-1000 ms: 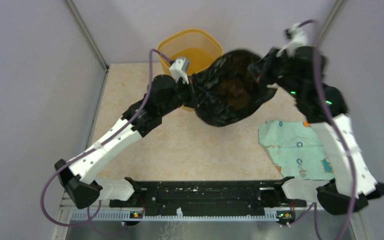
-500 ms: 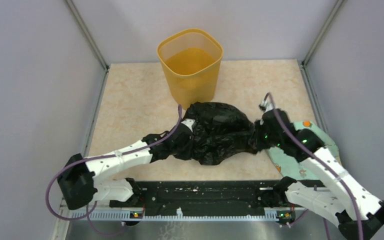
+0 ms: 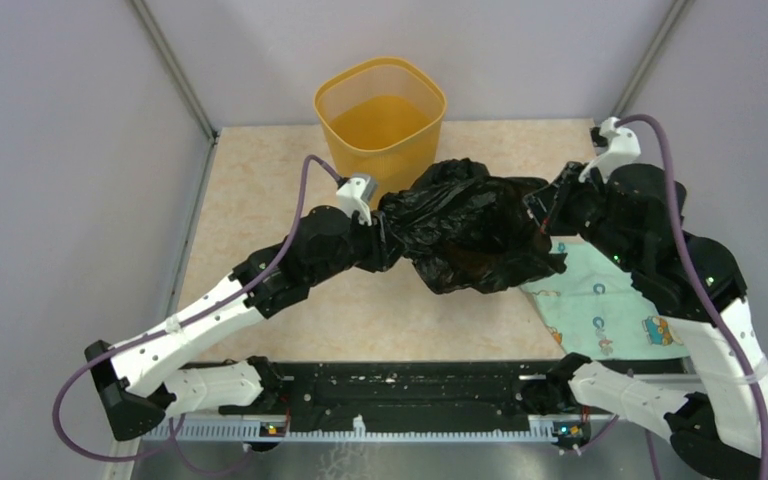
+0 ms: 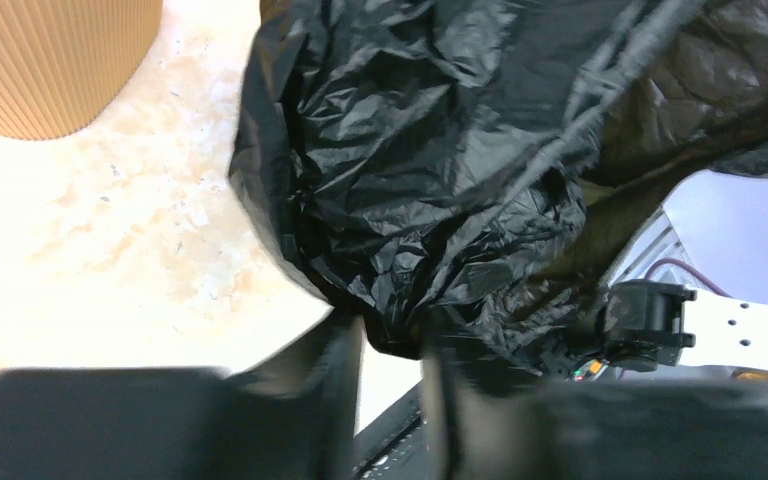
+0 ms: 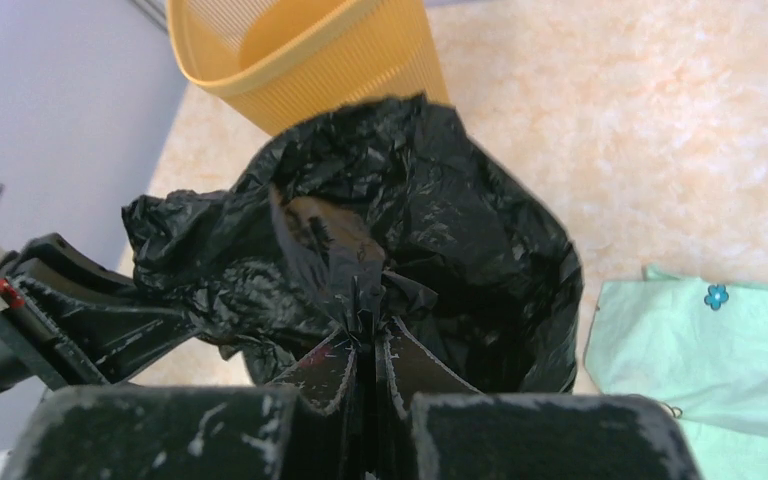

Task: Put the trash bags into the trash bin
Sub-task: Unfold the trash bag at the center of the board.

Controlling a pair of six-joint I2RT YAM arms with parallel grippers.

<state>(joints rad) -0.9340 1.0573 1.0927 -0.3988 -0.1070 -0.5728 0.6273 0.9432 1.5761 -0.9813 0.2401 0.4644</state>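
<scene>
The black trash bag hangs stretched between my two grippers, just in front of the yellow trash bin. On the bag's left end sits my left gripper. In the left wrist view its jaws stand apart and blurred, with a wad of the bag still between the fingertips. My right gripper holds the bag's right end. Seen from the right wrist, this gripper is shut on a pinched fold of the bag. The bin stands upright just behind the bag.
A pale green patterned cloth lies flat at the right, partly under the right arm and the bag's edge. Grey walls close in the table at the left, back and right. A black rail runs along the near edge.
Both arms swung down toward the near rail with the bag, then rose and moved back toward the bin. The left jaws have parted; the right stays shut.
</scene>
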